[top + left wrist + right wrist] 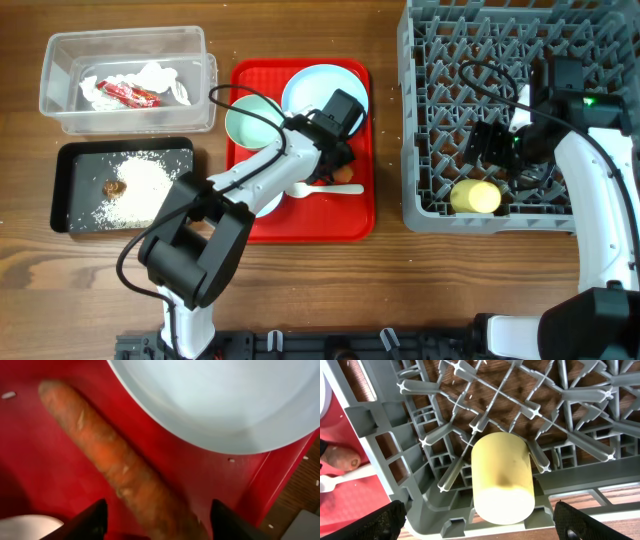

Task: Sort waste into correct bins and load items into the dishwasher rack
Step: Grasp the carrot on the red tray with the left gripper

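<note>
The left gripper (159, 519) is hovering low over the red serving tray (30, 460) with its fingers spread wide, one on each side of the carrot (120, 470). I cannot tell whether they are touching it. The carrot is lying flat on the tray, running diagonally just beside the rim of the light blue plate (215, 400). It is looking dull orange and rough-skinned, with pale flecks and a blunt, rounded tip pointing away from the fingers. Its thicker end is sitting between them. A few rice grains (8, 395) are lying loose on the red surface.

In the overhead view the white spoon (325, 189) is lying on the tray next to the carrot, and the mint-white bowl (250, 120) is sitting on the tray's left side.

The right gripper (485, 525) is hanging over the near left corner of the dishwasher rack (370, 415), its fingers also spread apart. Below them the yellow cup (502, 475) is lying among the upright pegs, its flat closed end facing the wrist camera.
</note>
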{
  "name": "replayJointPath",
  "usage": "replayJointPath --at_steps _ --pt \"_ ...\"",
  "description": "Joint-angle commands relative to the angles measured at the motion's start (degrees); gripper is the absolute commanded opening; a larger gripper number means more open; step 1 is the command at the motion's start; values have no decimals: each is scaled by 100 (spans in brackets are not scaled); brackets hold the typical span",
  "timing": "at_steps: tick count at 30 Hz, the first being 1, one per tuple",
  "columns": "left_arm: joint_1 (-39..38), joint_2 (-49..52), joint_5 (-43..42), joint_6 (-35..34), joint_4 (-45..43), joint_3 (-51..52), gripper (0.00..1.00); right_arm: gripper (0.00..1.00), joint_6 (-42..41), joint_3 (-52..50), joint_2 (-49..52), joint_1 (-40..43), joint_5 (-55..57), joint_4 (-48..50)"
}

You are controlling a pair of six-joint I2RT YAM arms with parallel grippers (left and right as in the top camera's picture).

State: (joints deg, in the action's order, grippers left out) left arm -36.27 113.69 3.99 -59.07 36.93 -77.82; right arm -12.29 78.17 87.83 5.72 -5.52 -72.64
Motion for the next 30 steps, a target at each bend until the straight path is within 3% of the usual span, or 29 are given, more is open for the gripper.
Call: replayJointPath --at_steps 1,10,15,16,18,27,30 --pt "-11 48 -120 -59 22 13 65 97 35 122 -83 -26 -52 -13" --pt "-11 538 -101 -57 -199 13 51 97 37 122 -83 -26 -52 -39" --pt "-11 608 -116 33 -201 13 34 97 37 122 -83 -26 -52 -50" --pt "-7 608 -118 44 -197 13 20 97 44 122 -83 -26 -52 -50" --pt "-2 527 -208 426 -199 13 11 97 87 122 -83 -26 -52 -48" --pt "26 -894 -195 1377 -48 11 19 97 319 120 -83 -26 -50 -33" --pt "138 -1644 -42 1392 249 11 19 97 319 120 -83 -26 -50 -31"
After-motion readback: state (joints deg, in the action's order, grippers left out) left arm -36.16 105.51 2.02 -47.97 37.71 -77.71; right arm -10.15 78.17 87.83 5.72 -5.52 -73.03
